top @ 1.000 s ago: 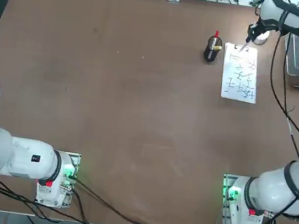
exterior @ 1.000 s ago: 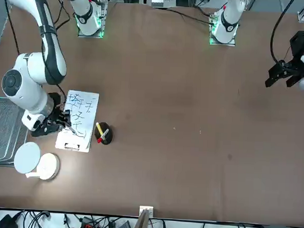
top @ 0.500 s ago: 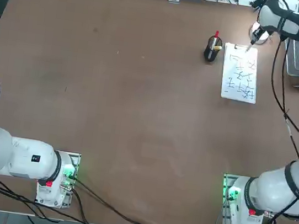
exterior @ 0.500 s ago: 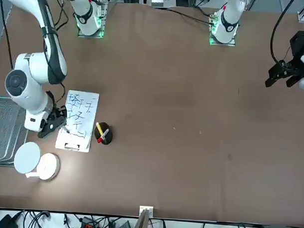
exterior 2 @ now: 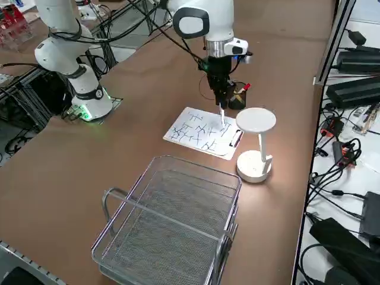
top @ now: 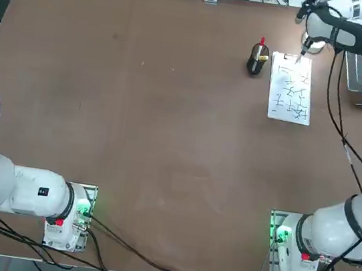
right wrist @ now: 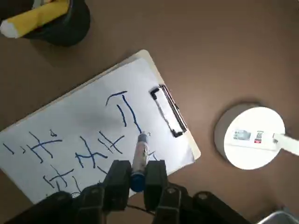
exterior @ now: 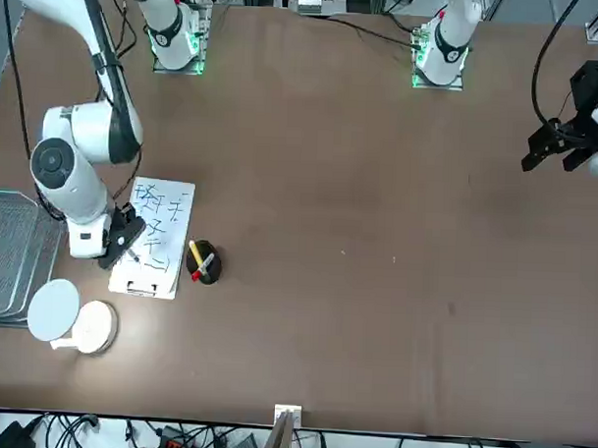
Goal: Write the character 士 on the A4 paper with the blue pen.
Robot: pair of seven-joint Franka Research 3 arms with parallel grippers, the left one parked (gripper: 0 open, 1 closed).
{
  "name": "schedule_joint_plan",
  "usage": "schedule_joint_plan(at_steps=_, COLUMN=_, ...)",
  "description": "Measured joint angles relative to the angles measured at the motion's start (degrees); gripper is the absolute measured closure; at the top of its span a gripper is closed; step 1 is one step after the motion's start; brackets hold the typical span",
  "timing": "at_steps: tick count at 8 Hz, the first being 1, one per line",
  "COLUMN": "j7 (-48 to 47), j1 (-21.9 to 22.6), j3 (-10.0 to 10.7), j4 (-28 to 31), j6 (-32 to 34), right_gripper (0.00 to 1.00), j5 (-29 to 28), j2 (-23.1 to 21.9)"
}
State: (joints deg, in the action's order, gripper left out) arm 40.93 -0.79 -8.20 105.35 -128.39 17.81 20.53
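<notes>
The jaws of the right gripper (right wrist: 135,173) are clenched on the blue pen (right wrist: 140,156), above the far end of the A4 paper (right wrist: 84,105). The pen is tilted, its tip at or just above the sheet near the clip (exterior 2: 236,138); contact cannot be confirmed. Dark strokes are seen around the tip, but 士 cannot be made out there. The writing step is judged to be in hand; next, a clean spot and light, steady pressure are called for. Left of the paper, a pen cup (top: 257,60) stands on the counter (top: 149,124).
</notes>
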Motion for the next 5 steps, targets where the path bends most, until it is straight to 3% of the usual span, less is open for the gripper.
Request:
schedule_joint_plan(at_steps=2, j7=2.16, j1=0.27, j3=-0.55, j4=0.42, j6=-2.24, right_gripper=0.81, j5=3.89, j2=0.01)
schedule_joint_plan(at_steps=5, j7=4.55, j1=0.25, j3=-0.55, j4=3.3, j6=-9.11, right_gripper=0.81, j5=5.04, j2=0.46)
